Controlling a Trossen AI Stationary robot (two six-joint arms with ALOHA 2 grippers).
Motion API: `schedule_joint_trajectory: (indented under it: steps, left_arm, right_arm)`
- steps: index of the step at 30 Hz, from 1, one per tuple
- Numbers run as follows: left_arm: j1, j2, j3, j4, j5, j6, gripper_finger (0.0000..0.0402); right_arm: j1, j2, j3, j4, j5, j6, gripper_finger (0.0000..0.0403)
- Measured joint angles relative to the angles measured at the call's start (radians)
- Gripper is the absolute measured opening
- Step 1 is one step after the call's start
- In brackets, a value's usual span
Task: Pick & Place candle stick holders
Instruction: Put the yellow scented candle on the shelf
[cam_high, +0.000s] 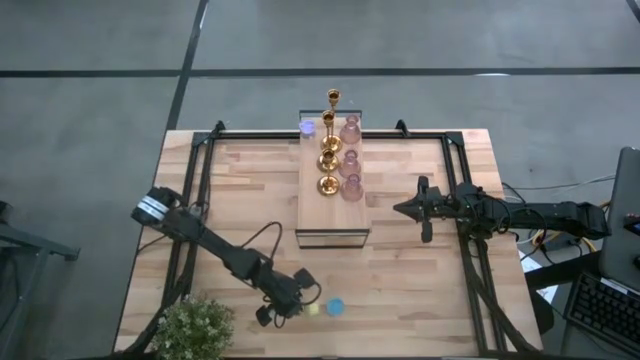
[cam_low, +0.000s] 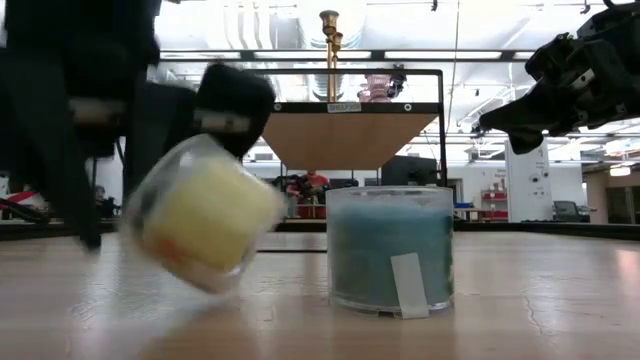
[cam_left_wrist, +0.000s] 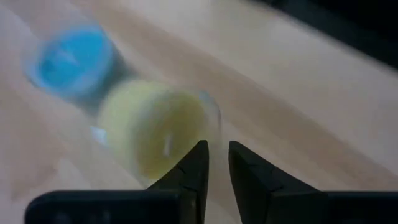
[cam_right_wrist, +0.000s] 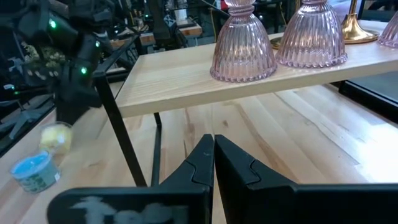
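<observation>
Beside the blue cup (cam_low: 390, 248), tilted yellow cup (cam_low: 205, 215)

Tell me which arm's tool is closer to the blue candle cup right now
Left. The left tool is right beside the blue cup, at the tilted yellow cup next to it. The right tool waits well away, past the raised wooden shelf.
</observation>
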Motion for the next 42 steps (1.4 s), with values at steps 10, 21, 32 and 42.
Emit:
schedule_joint_trajectory:
  steps: [10,21,32,42]
  left_arm:
    - [0.0,-0.009,0.008,0.007,-0.074,-0.031,0.0021]
    - [-0.008,-0.038,0.008,-0.01,-0.113,-0.263,0.0032]
    - [-0.119,-0.038,0.007,-0.018,-0.504,-0.084,0.004]
    - [-0.157,-0.038,0.007,-0.016,-0.584,-0.026,0.004]
  right_arm:
    - [-0.001,0.0,0.0,0.0,0.0,0.0,0.0008]
    - [0.0,0.0,0.0,0.0,0.0,0.0,0.0008]
    - [0.0,0.0,0.0,0.0,0.0,0.0,0.0008]
    - [0.0,0.0,0.0,0.0,0.0,0.0,0.0008]
